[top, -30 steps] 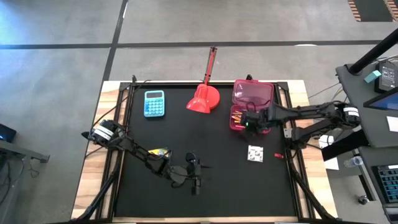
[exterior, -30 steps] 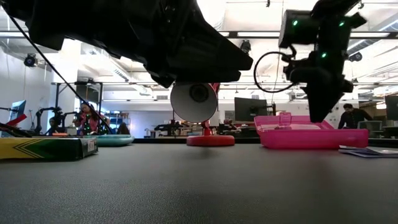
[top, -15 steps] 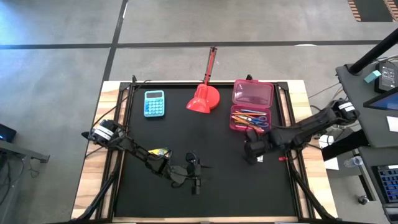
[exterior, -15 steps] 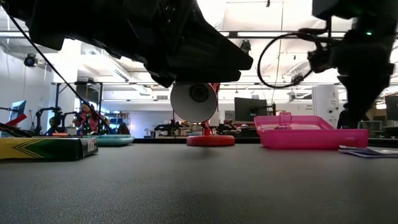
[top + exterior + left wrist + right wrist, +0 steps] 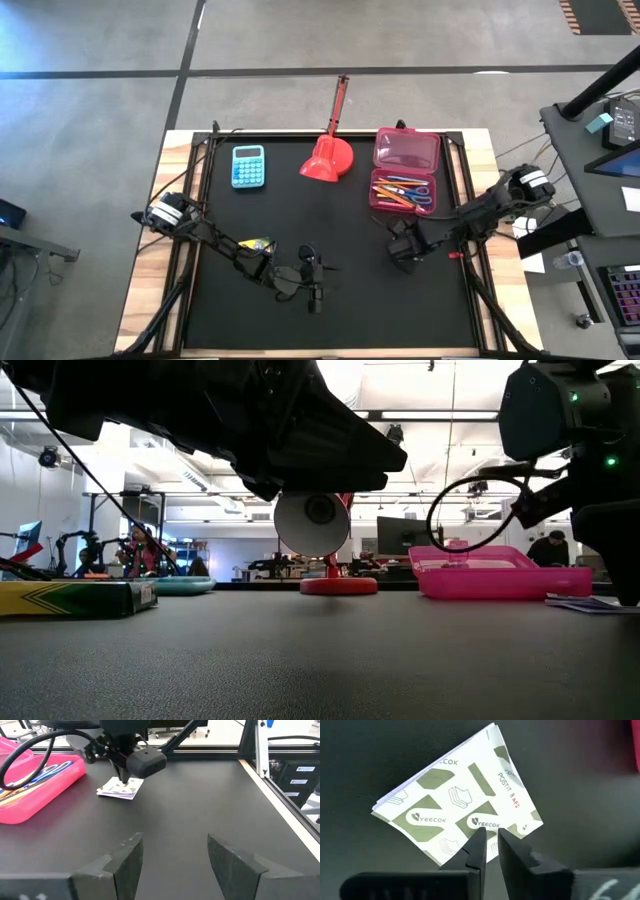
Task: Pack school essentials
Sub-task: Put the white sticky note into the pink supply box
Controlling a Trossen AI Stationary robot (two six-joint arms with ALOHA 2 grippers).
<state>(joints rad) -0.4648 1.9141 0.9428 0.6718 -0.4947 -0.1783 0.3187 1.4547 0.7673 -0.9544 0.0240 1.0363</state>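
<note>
A white pad with green print (image 5: 450,815) lies flat on the black mat, near the pink pencil case (image 5: 405,150); it also shows in the left wrist view (image 5: 117,790). My right gripper (image 5: 490,837) points down over the pad's near edge, fingers shut. The case's tray (image 5: 400,190) holds pencils and blue-handled scissors. The yellow-green crayon box (image 5: 258,243) lies by my left arm. My left gripper (image 5: 175,865) is open and empty, low over the mat at the near middle (image 5: 312,290). My right gripper comes at the pad from above, pointing down, with its shut fingertips (image 5: 122,781) at the printed top near one edge (image 5: 485,822). The pad lies flat on the mat. I cannot tell whether the tips touch it.
A red desk lamp (image 5: 327,160) and a light-blue calculator (image 5: 248,166) stand at the far side. A tiny red piece (image 5: 447,250) lies right of the pad. Bare mat lies between the two grippers.
My right gripper has gone from over the pink case toward the table's near edge and come down over the white pad. The pencils and scissors in the case's tray, hidden by the gripper before, now show.
</note>
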